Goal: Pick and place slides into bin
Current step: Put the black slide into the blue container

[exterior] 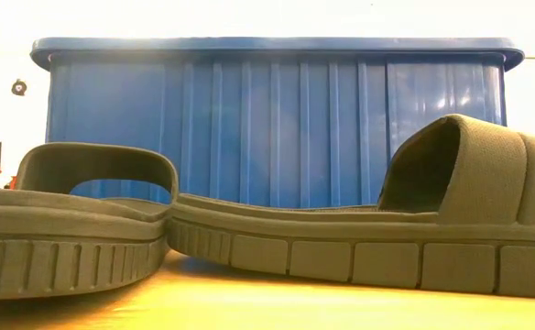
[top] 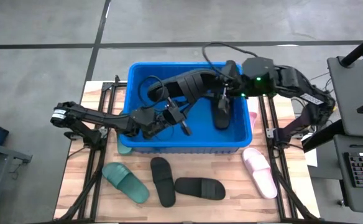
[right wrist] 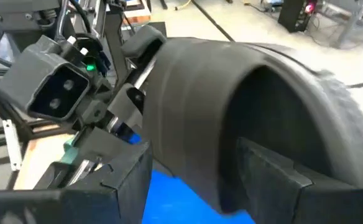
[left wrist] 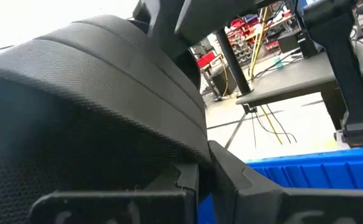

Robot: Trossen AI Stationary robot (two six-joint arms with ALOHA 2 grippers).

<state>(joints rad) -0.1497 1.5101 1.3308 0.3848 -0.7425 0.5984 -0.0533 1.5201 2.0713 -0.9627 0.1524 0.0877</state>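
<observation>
High view: straight down over bench (top: 188,208) and bin (top: 138,74).
Low view: bench-level, close behind two black slides (exterior: 341,243), facing the bin's wall.
Wrists: tight on a black slide.

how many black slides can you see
4. Two lie on the table in front of the bin: one, another. One rests inside the bin; one is held above it. More may be hidden.

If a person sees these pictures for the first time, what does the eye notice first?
First, the bright blue bin at the table's middle, with both dark arms reaching into it. Over it, the left gripper, shut, holds up a long black slide, while the right gripper stands open above another black slide lying in the bin. In front of the bin lie green, black and pink slides.
</observation>
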